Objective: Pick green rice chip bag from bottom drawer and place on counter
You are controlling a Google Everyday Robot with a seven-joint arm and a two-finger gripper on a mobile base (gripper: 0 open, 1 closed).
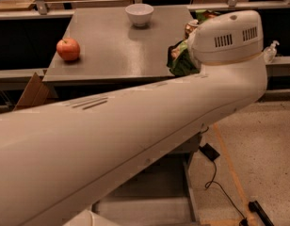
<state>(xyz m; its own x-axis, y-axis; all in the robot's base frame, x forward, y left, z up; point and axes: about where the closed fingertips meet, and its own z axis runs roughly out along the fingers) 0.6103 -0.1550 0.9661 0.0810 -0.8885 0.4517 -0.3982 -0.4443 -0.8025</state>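
My arm sweeps across the view, and its wrist housing (227,36) is over the right part of the counter (112,51). My gripper is behind that housing, shut on the green rice chip bag (181,60). The bag pokes out at the housing's left and top, just above the counter's right front area. The fingers are hidden. The bottom drawer (149,197) stands pulled out below the arm, and the part of its grey floor that shows is bare.
A red apple (68,49) sits at the counter's left and a white bowl (139,14) at its back. A soda can (191,28) is mostly hidden behind the wrist. A cardboard flap (34,92) is at the left. A cable (215,173) lies on the floor and a pump bottle (271,51) stands at the right.
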